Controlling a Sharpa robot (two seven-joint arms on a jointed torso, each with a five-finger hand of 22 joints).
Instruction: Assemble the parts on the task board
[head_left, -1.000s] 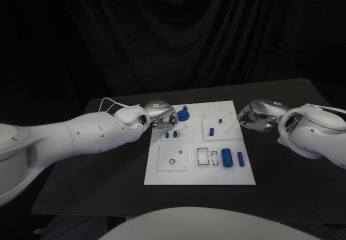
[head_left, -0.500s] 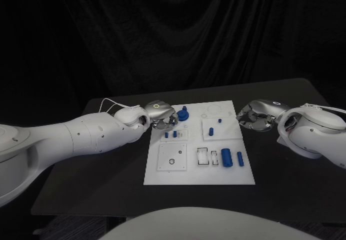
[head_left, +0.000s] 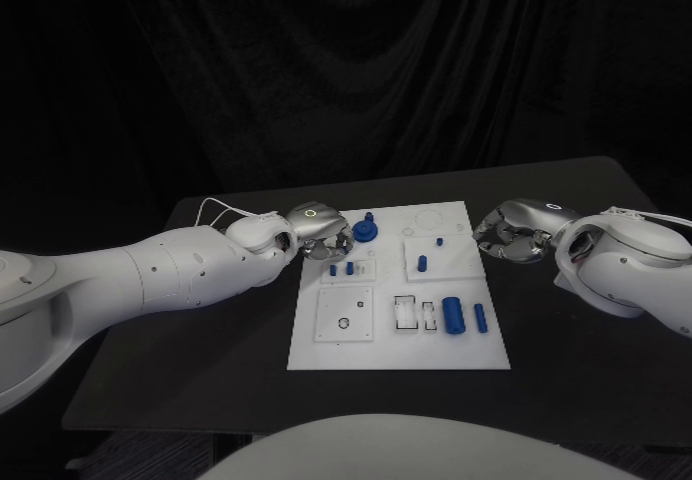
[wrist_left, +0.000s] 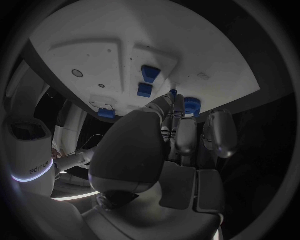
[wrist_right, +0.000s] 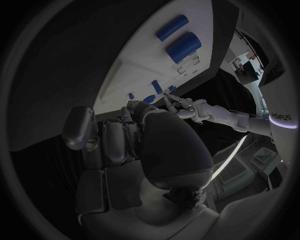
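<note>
Fingers of my left hand (head_left: 320, 232) are curled together at the far left edge of the white rectangular task board (head_left: 401, 345), just beside the blue round part with an upright peg (head_left: 366, 230); whether they pinch anything I cannot tell. My right hand (head_left: 512, 236) hangs curled just off the board's far right edge, holding nothing. Two blue cylinders (head_left: 453, 314) lie nearer me on the board.
</note>
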